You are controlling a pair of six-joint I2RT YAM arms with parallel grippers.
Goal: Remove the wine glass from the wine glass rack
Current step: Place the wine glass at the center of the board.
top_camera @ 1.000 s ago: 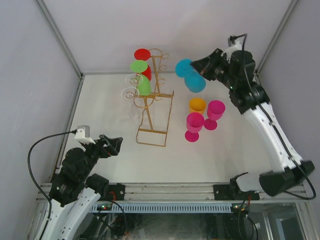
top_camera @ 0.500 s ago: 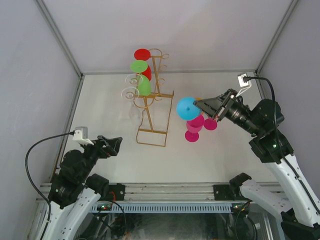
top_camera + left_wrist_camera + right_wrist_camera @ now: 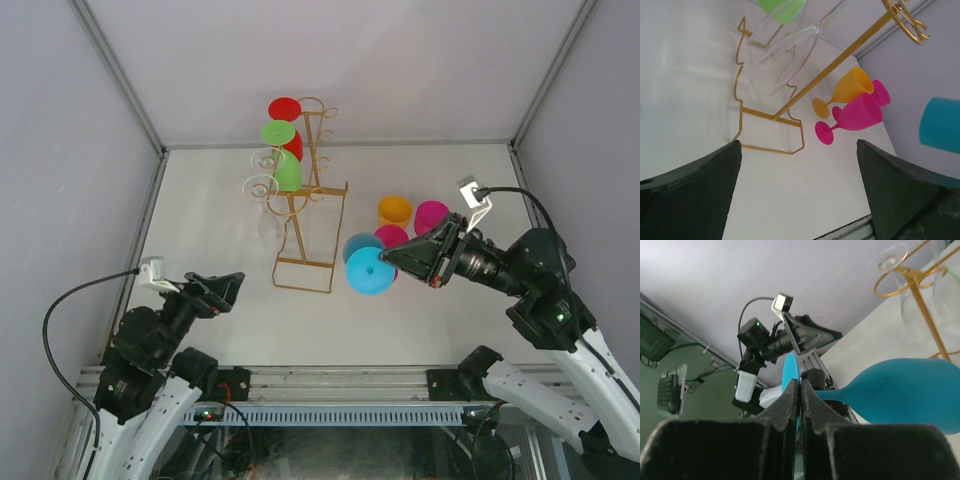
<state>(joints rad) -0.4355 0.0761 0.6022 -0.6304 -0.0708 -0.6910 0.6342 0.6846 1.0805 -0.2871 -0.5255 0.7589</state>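
Our right gripper point(image 3: 800, 386) is clamped shut on the blue glass point(image 3: 910, 390)
We can see the stem beside its fingers, and the bowl runs off-frame. Our left gripper point(image 3: 797, 150) gapes wide, empty.

From above, the blue glass point(image 3: 371, 272) hides most of a pink glass point(image 3: 391, 236). The left wrist view crops the rack's point(image 3: 830, 69) top.

White table point(image 3: 300, 330), lilac-grey walls point(image 3: 400, 60), ribbed metal rail point(image 3: 330, 415) along near edge.
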